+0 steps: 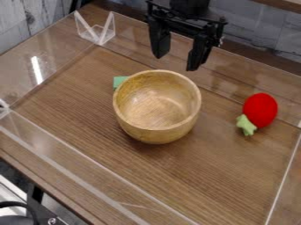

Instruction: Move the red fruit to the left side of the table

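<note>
- Gripper: black, pointed down above the far side of the table; fingers spread wide, nothing held.
- Red fruit: laid near the right edge, green leafy base toward the front.
- Wooden bowl: set mid-table, upright, a flat green piece seen behind it.

On the surface, the wooden bowl sits mid-scene, the red fruit lying well apart to the bowl's right, a flat piece touching the bowl's rear left, and the tool hanging behind the bowl.
</note>
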